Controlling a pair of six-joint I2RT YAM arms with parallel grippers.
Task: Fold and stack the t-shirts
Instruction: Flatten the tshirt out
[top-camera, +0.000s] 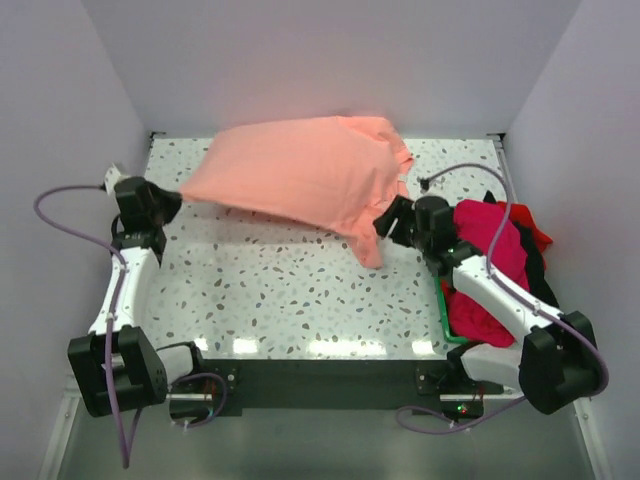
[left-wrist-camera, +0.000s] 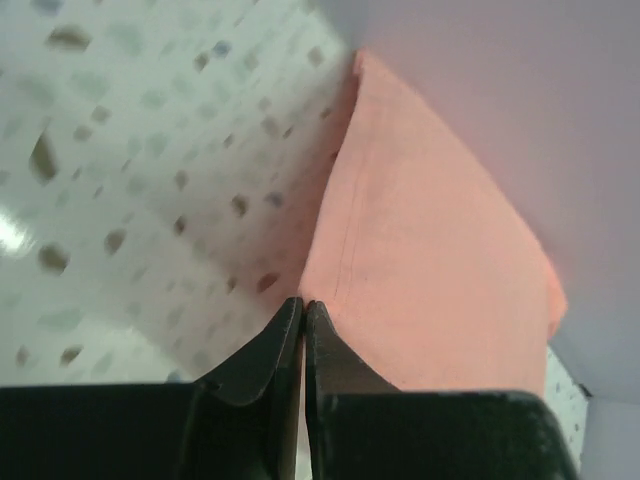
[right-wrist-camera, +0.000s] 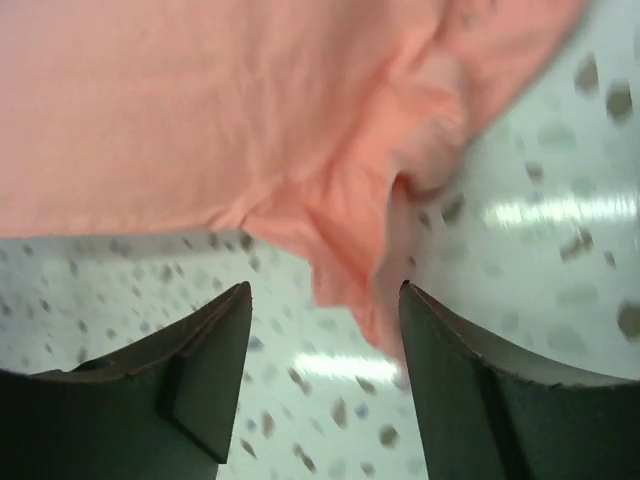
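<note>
A salmon-pink t-shirt (top-camera: 300, 170) hangs stretched over the back half of the speckled table (top-camera: 280, 290). Its left corner is pinched by my left gripper (top-camera: 178, 197), whose jaws are shut tight on the hem of the pink cloth (left-wrist-camera: 420, 260). My right gripper (top-camera: 385, 222) stands open just right of the shirt's drooping right end (right-wrist-camera: 350, 250), with the cloth hanging free in front of the fingers and nothing between them. The other t-shirts, magenta (top-camera: 487, 255), red (top-camera: 535, 232) and black (top-camera: 545, 275), lie heaped at the right.
A green plastic tray (top-camera: 447, 318) under the heap sits by the table's right edge, its rim showing near my right arm. White walls close in the table at the back and both sides. A dark strip runs along the near edge.
</note>
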